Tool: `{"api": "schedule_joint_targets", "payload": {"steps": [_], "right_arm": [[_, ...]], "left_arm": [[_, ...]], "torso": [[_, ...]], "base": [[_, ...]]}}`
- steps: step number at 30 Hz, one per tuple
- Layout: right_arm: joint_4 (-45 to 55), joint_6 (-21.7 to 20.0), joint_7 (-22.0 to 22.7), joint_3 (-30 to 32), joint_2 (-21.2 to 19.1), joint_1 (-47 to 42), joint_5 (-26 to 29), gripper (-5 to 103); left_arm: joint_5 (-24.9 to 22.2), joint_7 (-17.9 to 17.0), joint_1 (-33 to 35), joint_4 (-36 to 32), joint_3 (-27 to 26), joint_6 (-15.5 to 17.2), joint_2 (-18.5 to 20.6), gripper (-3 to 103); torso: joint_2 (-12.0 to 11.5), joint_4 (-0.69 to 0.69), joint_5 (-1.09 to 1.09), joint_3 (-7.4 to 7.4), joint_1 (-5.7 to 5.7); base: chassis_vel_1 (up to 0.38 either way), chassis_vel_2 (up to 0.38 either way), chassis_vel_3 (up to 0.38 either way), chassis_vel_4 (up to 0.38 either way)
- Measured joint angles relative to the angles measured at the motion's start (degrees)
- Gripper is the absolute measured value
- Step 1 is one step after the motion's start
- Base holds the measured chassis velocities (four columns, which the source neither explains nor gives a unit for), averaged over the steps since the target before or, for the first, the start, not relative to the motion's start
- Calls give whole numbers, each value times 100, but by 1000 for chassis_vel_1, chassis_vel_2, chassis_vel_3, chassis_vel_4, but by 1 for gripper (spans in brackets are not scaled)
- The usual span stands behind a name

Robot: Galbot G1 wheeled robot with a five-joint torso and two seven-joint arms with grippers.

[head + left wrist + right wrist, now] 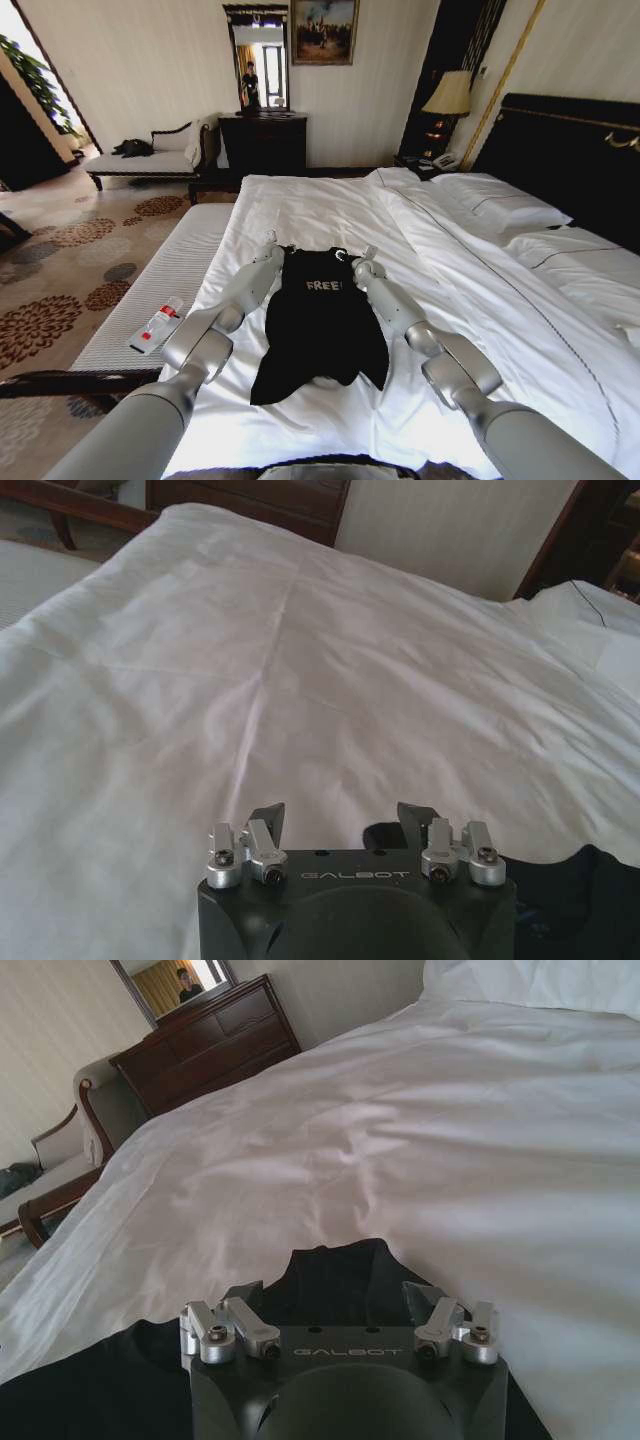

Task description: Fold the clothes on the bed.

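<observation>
Look at the middle of the head view. The black T-shirt lies flat on the white bed. Its long way runs up and down the frame. The neck end points to the top of the frame, away from you, and the hem points down toward the robot. The white word "FREE!" sits near the neck end and reads the right way up for you. The lower part looks bunched and uneven, wider at the bottom.

Both arms reach out straight over the bed, one on each side of the shirt. The left gripper is at the shirt's upper left corner, by the shoulder. The right gripper is at the upper right corner, by the other shoulder.

The wrist views show you things the head view does not. In the left wrist view, the left gripper has its jaws wide apart, holding nothing. White sheet lies past them, and black cloth sits at the lower right of that frame. In the right wrist view, the right gripper also has its jaws wide apart and holds nothing. The black shirt lies right under and between them, with its edge poking out just past the jaws.

The head view alone shows you the whole shirt and the pillows at the right.
</observation>
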Motion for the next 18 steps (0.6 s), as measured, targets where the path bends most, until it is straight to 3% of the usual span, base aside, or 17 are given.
{"api": "schedule_joint_targets", "payload": {"steps": [2, 3, 5, 8, 9, 11, 13, 16, 18], "right_arm": [[768, -126, 250, 43, -498, -387, 378, 90], [768, -126, 250, 43, -498, -387, 378, 90], [1287, -202, 406, 169, -905, -687, 565, 94], [2723, -350, 718, 637, -1817, -1517, 945, 99], [2723, -350, 718, 637, -1817, -1517, 945, 99], [3291, -372, 825, 875, -2120, -1950, 1050, 100], [4000, -373, 930, 1233, -2431, -2631, 1125, 100], [4368, -373, 956, 1474, -2571, -3058, 1172, 100], [5021, -376, 985, 2063, -2737, -3926, 1203, 100]], "left_arm": [[-450, -382, 257, -795, 180, 5, 427, 76], [-450, -382, 257, -795, 180, 5, 427, 76], [-762, -566, 452, -1391, 291, -3, 790, 81], [-1294, -841, 1085, -2988, 419, -135, 1781, 97], [-1294, -841, 1085, -2988, 419, -135, 1781, 97], [-1497, -944, 1454, -3630, 269, -150, 2091, 98], [-1831, -1052, 2144, -4622, -73, -197, 2535, 100], [-1925, -1077, 2558, -5045, -251, -227, 2803, 100], [-1975, -979, 3322, -5730, -677, -314, 3341, 100]], "torso": [[0, 1, 1, 0, 0], [0, 1, 1, 0, 0], [0, 0, 1, 0, 0], [1, -4, 0, -1, -1], [1, -4, 0, -1, -1], [1, -3, -1, -1, -2], [2, -1, 0, -2, -3], [1, 1, -2, -1, -2], [2, 0, 2, -1, -2]], "base": [[0, 0, 0, 0], [0, 0, 0, 0], [0, 0, 0, 0], [0, 0, 0, 0], [0, 0, 0, 0], [0, 0, 0, 0], [0, 0, 0, 0], [0, 0, 0, 0], [0, 0, 0, 0]]}}
